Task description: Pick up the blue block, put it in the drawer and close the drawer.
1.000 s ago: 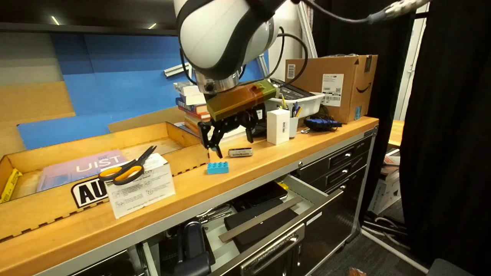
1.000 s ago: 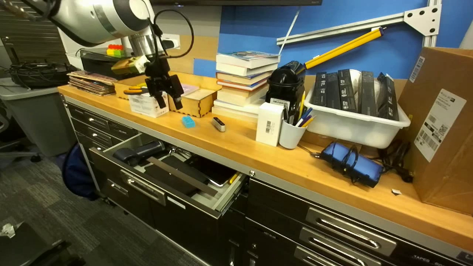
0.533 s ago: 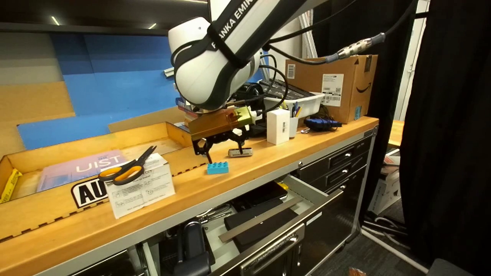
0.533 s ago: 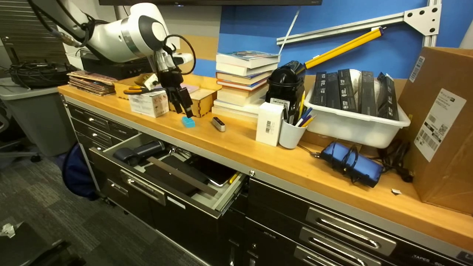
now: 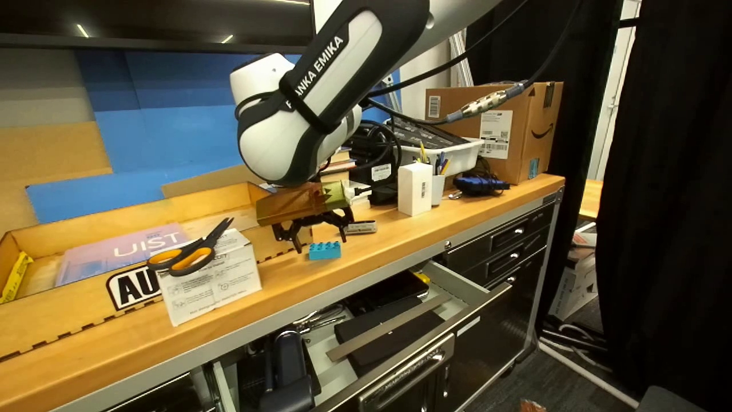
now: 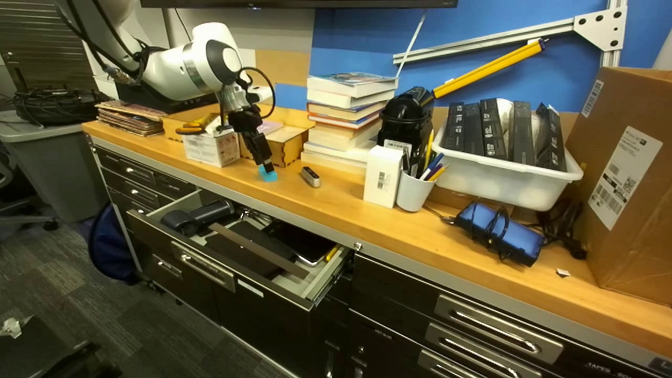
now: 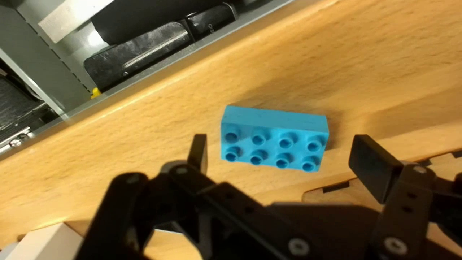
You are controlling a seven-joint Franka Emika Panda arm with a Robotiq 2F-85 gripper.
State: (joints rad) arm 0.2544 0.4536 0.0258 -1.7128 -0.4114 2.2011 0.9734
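- We see the black two-fingered tool with its fingers spread wide.
- Closest to it, we find the light blue, rectangular, studded plastic block, studs up on the pale wooden surface; in the wrist view it lies between the tool's fingers, with a gap on either side.
- Near the tool, we see a small, rounded, silver-and-black device.
- A little farther from the tool, we see a white cardboard box with orange-handled scissors on top.
- Lower than the tool, we see the wide grey metal drawer pulled out, a long, flat, grey-brown strip inside.
- Well apart from the tool, we see an upright white box just beside a pale cup of pens.
- Farthest from the tool, we see a large brown cardboard carton.
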